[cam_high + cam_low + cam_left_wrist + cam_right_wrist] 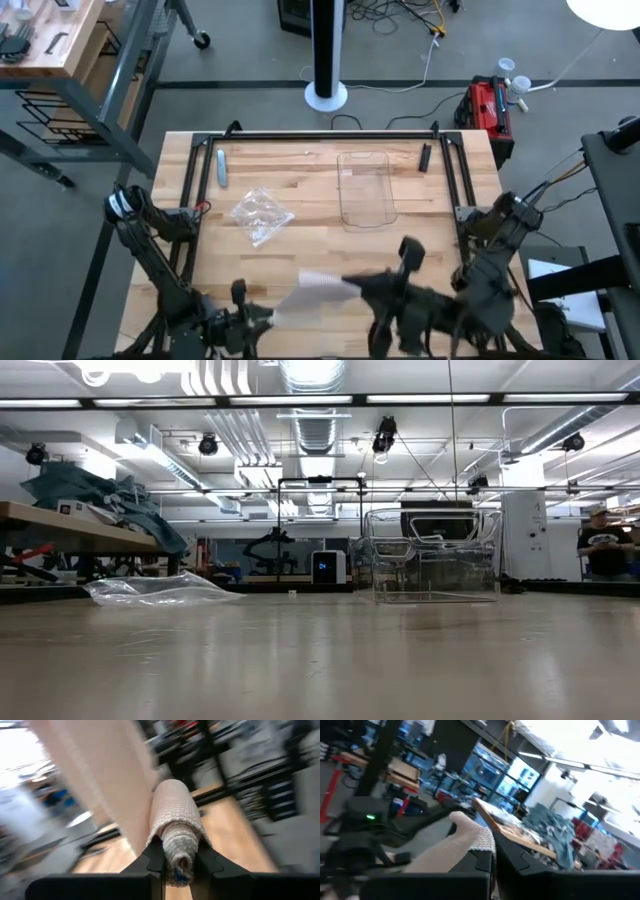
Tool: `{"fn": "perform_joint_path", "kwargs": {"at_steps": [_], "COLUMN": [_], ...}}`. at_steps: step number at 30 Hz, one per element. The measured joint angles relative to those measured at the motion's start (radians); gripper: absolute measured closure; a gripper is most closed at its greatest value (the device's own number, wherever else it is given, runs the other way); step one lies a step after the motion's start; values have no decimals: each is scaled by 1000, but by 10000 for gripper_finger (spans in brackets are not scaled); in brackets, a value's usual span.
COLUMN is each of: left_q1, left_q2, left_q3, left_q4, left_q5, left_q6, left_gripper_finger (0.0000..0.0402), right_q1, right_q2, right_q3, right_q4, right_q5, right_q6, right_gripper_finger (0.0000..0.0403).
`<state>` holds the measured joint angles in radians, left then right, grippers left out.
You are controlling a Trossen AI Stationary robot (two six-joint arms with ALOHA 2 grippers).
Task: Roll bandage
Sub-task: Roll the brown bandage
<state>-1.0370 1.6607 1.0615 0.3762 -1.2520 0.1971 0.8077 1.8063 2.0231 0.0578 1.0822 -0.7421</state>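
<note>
High view, near edge of the worktop [300, 180]: the left gripper [262, 318] and the right gripper [362, 286] each clamp an end of the soft whitish gauze bandage [315, 291], stretched between them above the wood. Left wrist view shows a rolled part pinched between its fingers [152, 860]. Farther in lie a crumpled clear plastic wrapper [261, 215] and a clear rectangular plastic tray [366, 189], apart.

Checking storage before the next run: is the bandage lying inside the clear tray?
No. The bandage is stretched between the left gripper and right gripper; the clear tray holds nothing.
</note>
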Motion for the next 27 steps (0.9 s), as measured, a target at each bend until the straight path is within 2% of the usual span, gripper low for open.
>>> {"fn": "perform_joint_path", "kwargs": {"at_steps": [4,9,14,17,19,22,25,27], "left_q1": [8,20,49,65,71,71,71,73], "left_q2": [-3,-3,-7,-7,-13,-34,-71,-90], "left_q3": [-1,-3,-4,-4,-2,18,46,69], "left_q4": [-41,-76,-96,-111,-111,-111,-107,-109], "left_q5": [-160,-309,-310,-309,-308,-310,-310,-310], "left_q6": [-12,-24,-24,-17,-3,39,97,137], "left_gripper_finger": [367,368,367,367,368,367,368,368], "right_q1": [41,88,140,174,195,214,217,203], "right_q2": [84,196,329,392,409,433,454,466], "right_q3": [69,177,289,333,329,329,326,326], "right_q4": [0,0,-7,-17,-42,-240,-485,-580], "right_q5": [-2,-1,0,1,22,80,-11,-57], "right_q6": [-39,-67,-97,-60,27,288,672,831], "right_gripper_finger": [403,403,403,403,403,403,403,403]}}
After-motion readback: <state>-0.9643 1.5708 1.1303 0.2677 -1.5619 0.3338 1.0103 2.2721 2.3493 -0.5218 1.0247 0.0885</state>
